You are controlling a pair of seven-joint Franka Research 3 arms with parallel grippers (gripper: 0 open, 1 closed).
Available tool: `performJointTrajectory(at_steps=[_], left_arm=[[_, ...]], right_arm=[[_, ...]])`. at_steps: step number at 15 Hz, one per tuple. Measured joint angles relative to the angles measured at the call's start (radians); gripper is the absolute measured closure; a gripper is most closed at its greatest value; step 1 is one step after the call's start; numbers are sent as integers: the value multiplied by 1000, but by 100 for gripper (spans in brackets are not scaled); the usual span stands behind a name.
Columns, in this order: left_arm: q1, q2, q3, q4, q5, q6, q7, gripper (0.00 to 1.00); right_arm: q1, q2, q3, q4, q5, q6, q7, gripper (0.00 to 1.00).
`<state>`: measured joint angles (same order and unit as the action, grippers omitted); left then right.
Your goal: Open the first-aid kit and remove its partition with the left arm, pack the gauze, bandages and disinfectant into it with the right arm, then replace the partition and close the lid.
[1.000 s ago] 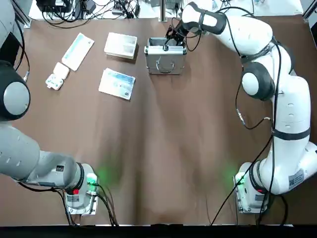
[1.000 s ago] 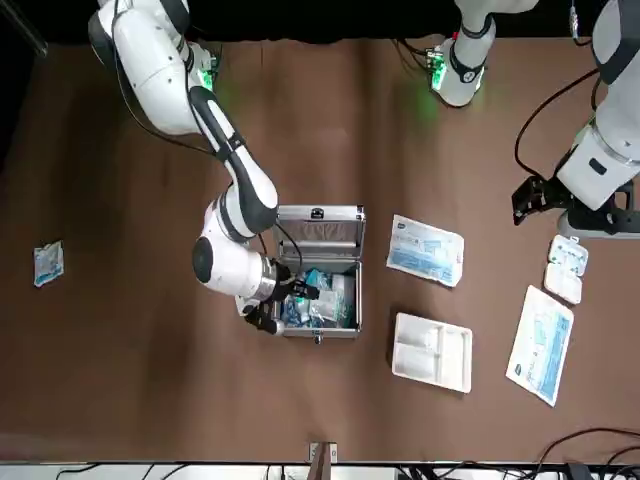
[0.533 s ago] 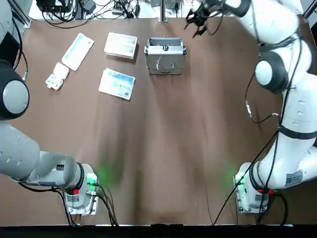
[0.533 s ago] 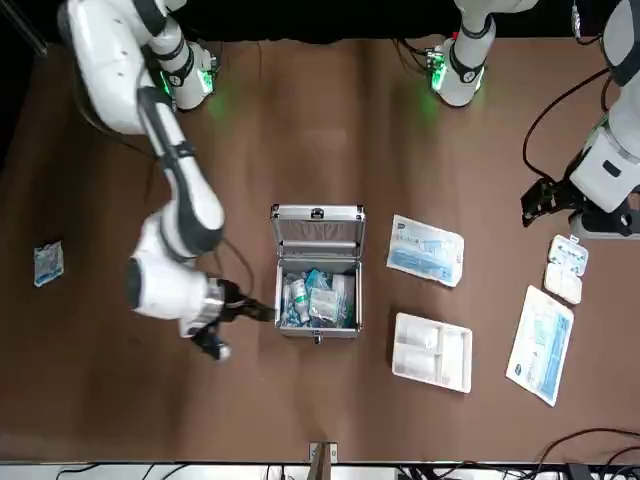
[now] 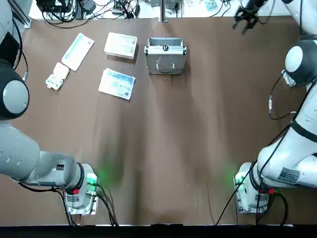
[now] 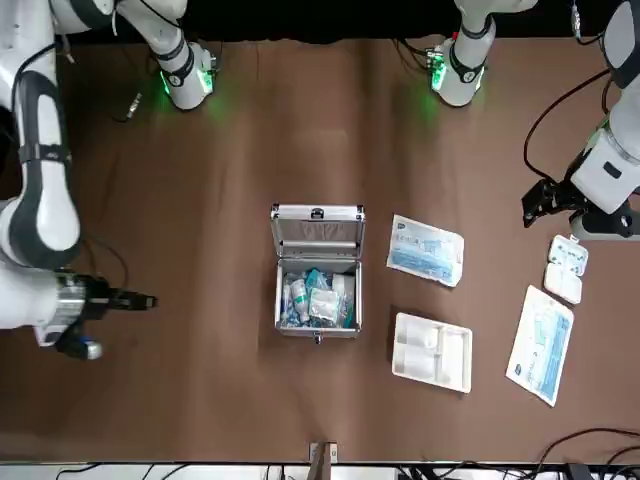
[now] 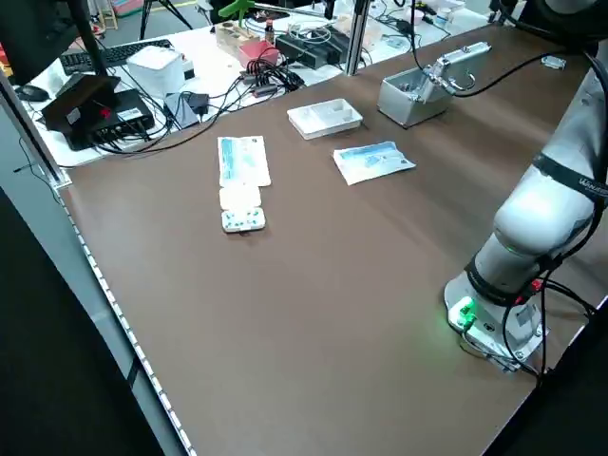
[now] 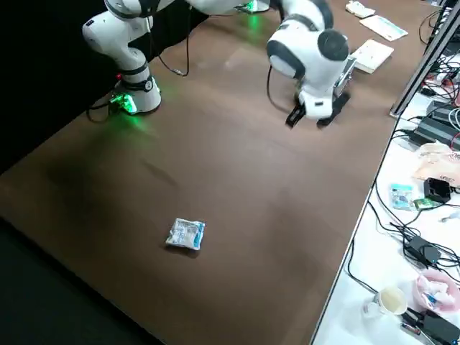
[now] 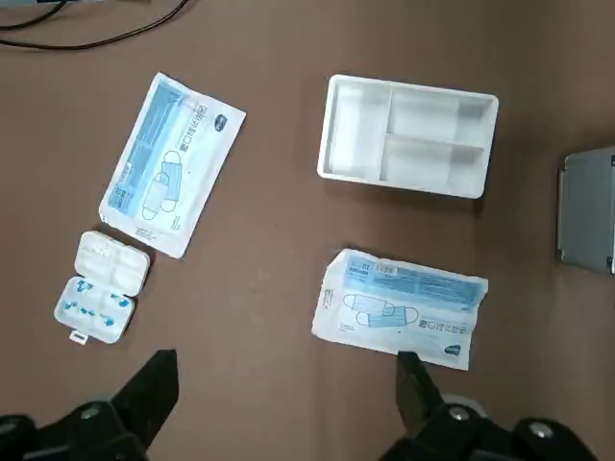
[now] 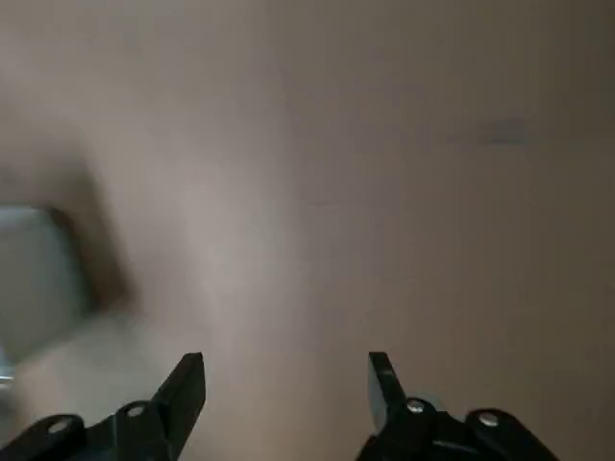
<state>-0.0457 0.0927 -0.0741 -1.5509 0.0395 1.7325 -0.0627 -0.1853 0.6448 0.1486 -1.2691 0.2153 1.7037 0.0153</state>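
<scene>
One packet (image 6: 48, 263) lies outside the case (image 6: 317, 297); the right gripper (image 6: 140, 300), fingers apart and empty, should fetch it.

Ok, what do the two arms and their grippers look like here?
Both arms are glossy white with grey joint caps and black cables running along them. Each base glows green. The right gripper and left gripper have short black fingers on black mounts.
</scene>
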Motion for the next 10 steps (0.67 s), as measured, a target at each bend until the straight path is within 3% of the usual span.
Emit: performJointTrajectory(at_steps=[6,10], left_arm=[[8,-7,1,-4,0,4,1,0],[8,-18,-1,-24,0,5,1,0]], right_arm=[[-186,26,-1,-83,-302,44,-342,23],[-297,54,-3,-151,-390,160,-509,23]])
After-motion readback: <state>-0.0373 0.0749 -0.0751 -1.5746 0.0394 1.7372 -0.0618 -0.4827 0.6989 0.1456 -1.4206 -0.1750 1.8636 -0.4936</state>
